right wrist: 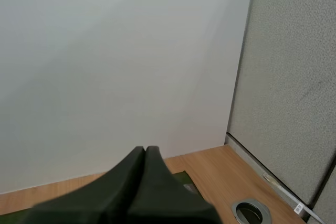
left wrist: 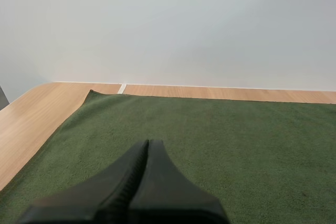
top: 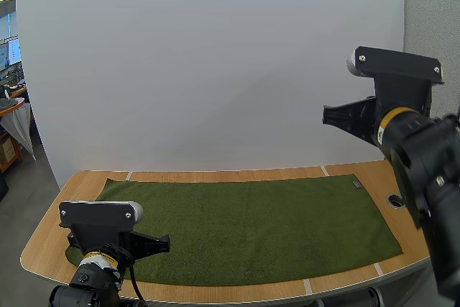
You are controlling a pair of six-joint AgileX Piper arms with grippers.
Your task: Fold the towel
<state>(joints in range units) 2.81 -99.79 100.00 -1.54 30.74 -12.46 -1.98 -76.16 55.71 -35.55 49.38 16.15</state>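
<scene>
A dark green towel (top: 244, 228) lies spread flat over most of the wooden table (top: 79, 181). In the left wrist view the towel (left wrist: 210, 140) stretches ahead, its far left corner near the white backdrop. My left gripper (left wrist: 147, 145) hangs low over the towel's near left part, its fingers together as one dark wedge with nothing in them. My right gripper (right wrist: 145, 151) is shut on nothing too, raised high above the table's right end, with the towel's far right corner (right wrist: 181, 178) just beyond its tips.
A round cable hole (top: 395, 200) sits in the table beside the towel's right edge, also seen as the hole (right wrist: 251, 211) near a grey partition wall (right wrist: 294, 87). A white backdrop stands along the table's far edge. Bare wood borders the towel at left and right.
</scene>
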